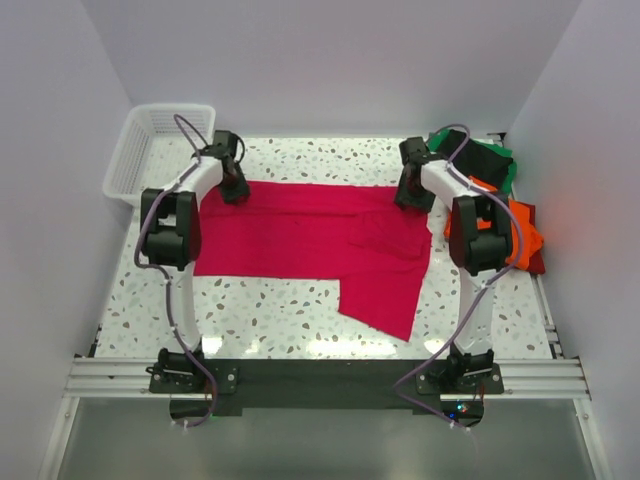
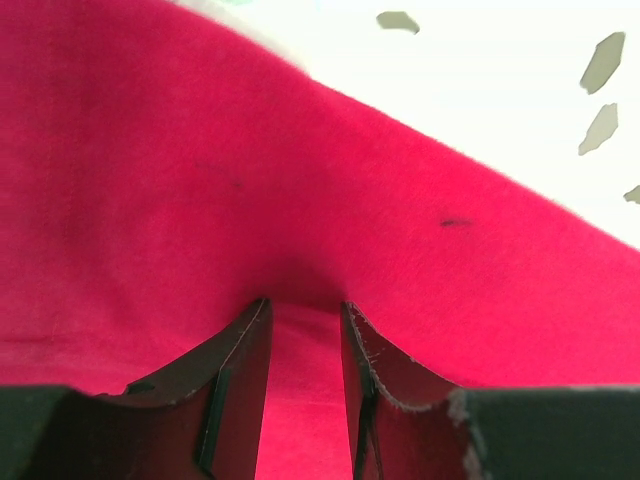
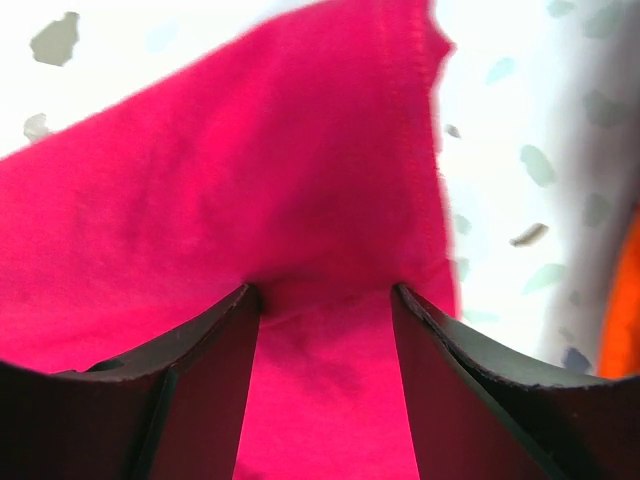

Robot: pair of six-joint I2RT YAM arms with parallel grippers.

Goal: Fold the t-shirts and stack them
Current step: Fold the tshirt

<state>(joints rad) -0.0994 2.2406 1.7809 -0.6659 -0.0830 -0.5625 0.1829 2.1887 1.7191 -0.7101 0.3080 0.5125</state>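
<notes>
A crimson-pink t-shirt (image 1: 300, 235) lies spread flat across the middle of the table, with one part hanging toward the near edge at the right. My left gripper (image 1: 236, 190) is down on its far left edge. In the left wrist view the jaws (image 2: 305, 305) stand a little apart, tips pressed into the cloth (image 2: 200, 180). My right gripper (image 1: 412, 196) is down on the far right edge. Its jaws (image 3: 325, 290) stand wider apart, with cloth (image 3: 250, 170) between and under them. Orange (image 1: 520, 235), green (image 1: 505, 165), black (image 1: 480, 160) and dark red (image 1: 537, 262) shirts lie piled at the right.
A white mesh basket (image 1: 150, 150) stands at the far left corner. White walls close in the table on the left, back and right. The speckled tabletop (image 1: 270, 300) shows in front of the shirt. An orange shirt edge (image 3: 622, 300) shows in the right wrist view.
</notes>
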